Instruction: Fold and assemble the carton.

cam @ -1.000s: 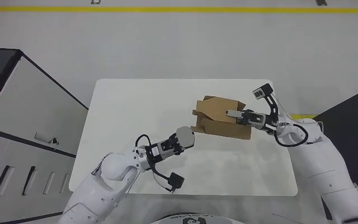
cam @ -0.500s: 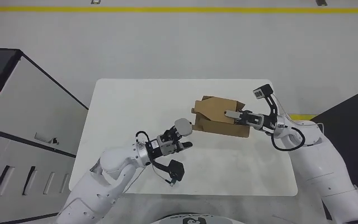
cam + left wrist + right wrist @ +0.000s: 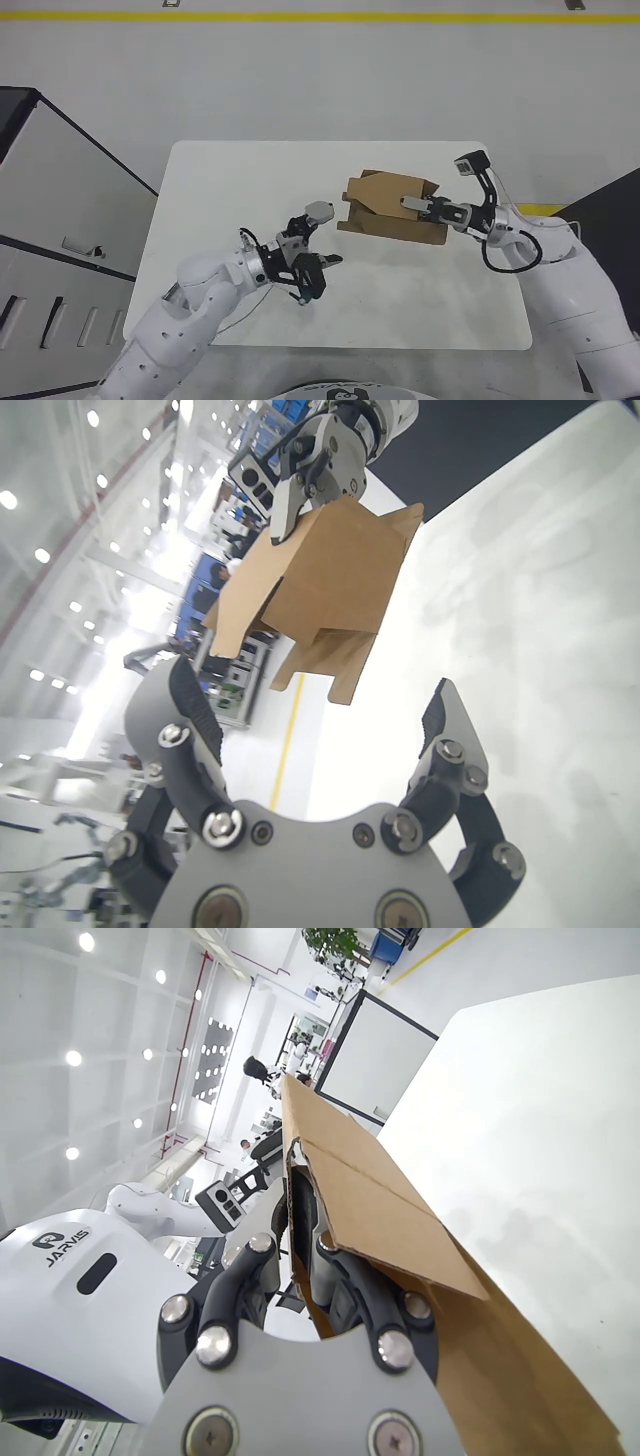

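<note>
The left claw (image 3: 322,237) has drawn back from the carton's (image 3: 395,205) near-left end and turned. Its fingers now stand wide apart, holding nothing, a short way off toward the left edge of the tabletop (image 3: 250,180). The carton has slid a little toward that edge. It sits on the right half of the tabletop, closer to the far edge than the near one. The right claw (image 3: 420,205) is clamped on its upper wall at the right end.

The body seems already opened into a box shape. In the left wrist view the flaps at the end facing the left claw (image 3: 315,700) hang loose from the carton (image 3: 330,575), so folding and closing them is probably still to do. A loose flap also shows beside the right claw (image 3: 300,1223) on the carton (image 3: 380,1188).

The long axis runs between the left and right edges, slightly slanted, with the loose-flapped end pointing left.
</note>
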